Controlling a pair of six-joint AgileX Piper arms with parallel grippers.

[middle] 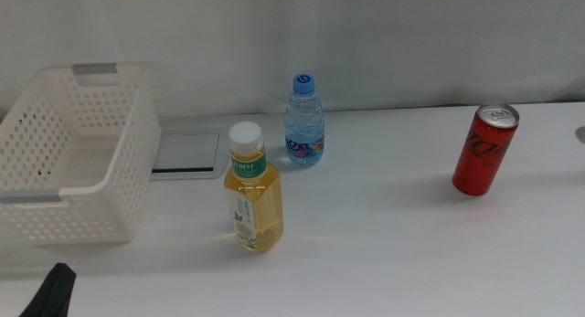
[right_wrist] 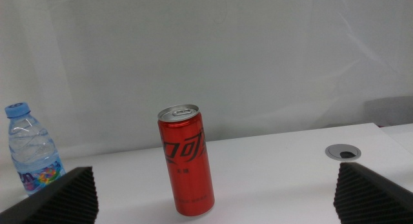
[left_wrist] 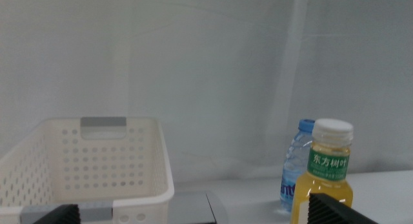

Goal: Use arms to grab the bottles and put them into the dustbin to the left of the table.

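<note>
The yellow-liquid bottle [middle: 253, 203] with white cap and green label stands upright mid-table. The smaller clear bottle [middle: 304, 125] with blue cap stands behind it. The red soda can [middle: 485, 148] stands upright at the right. The white perforated dustbin [middle: 69, 166] sits at the left and looks empty. My left gripper [middle: 55, 294] shows only as a dark tip at the bottom left. In the left wrist view its jaws are wide apart and empty [left_wrist: 197, 216], facing the dustbin [left_wrist: 97, 166] and the yellow bottle [left_wrist: 326, 179]. My right gripper [right_wrist: 222, 210] is open and empty, facing the can [right_wrist: 187, 159].
A grey inset panel [middle: 187, 153] lies in the white table [middle: 384, 253] beside the dustbin. A round grey cable hole [right_wrist: 342, 152] sits right of the can. A white wall backs the table. The clear bottle also shows in the right wrist view [right_wrist: 32, 153].
</note>
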